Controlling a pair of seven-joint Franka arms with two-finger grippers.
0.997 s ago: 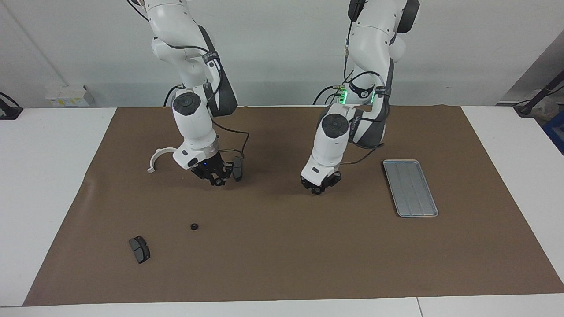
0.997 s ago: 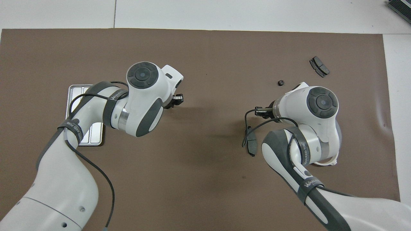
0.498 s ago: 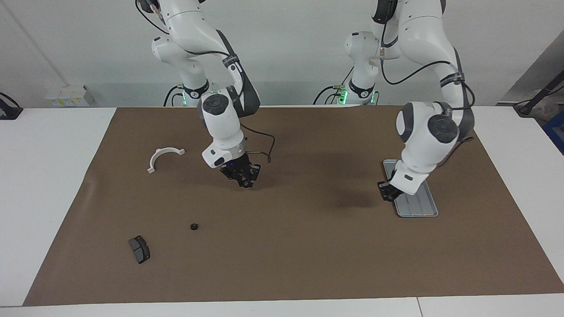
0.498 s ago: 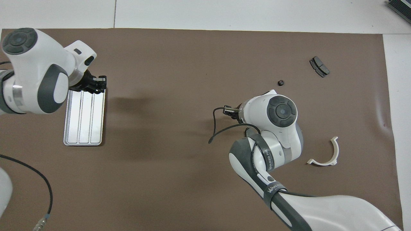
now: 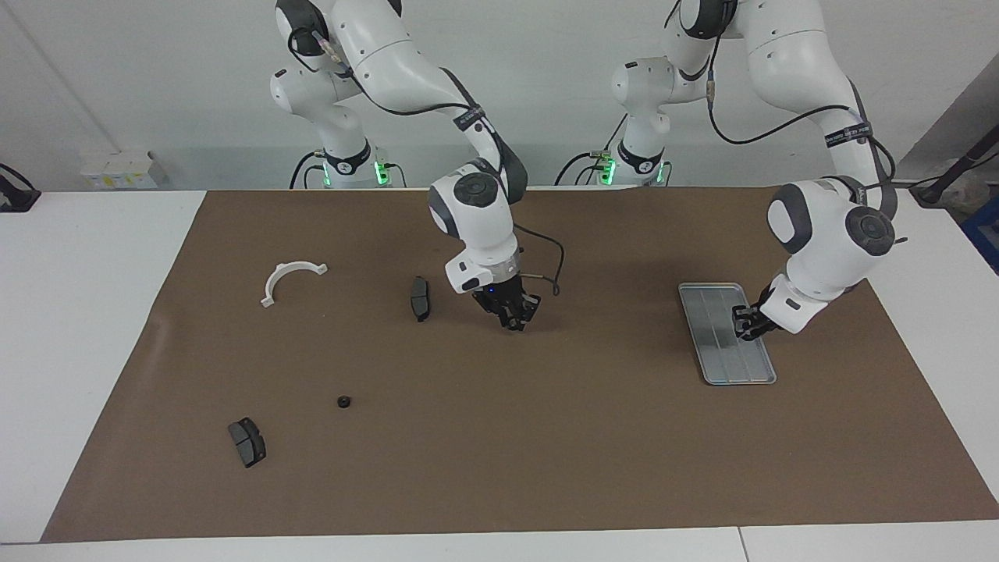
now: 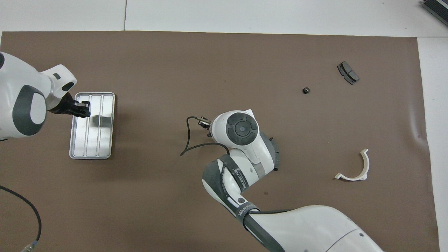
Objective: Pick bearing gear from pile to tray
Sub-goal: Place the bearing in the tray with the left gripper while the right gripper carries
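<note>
Where the gear lies: the small black gear sits on the brown mat toward the right arm's end of the table, unmoved over the last second and well apart from the tray.
Just changed: the left gripper has swung from mid-mat to hang over the tray; the right gripper has drifted from beside the bracket to the bare mat in the middle.
Meaning: probably a drop-off at the tray, though no gear shows there, and this gear is still unpicked.
Fingers: on both grippers I cannot tell whether they are spread or pressed together.
Shapes: gear tiny and round; tray flat, ridged silvery metal with a raised rim.
Around: two dark curved brake pads; a white arc bracket, hard-looking and smooth.
</note>
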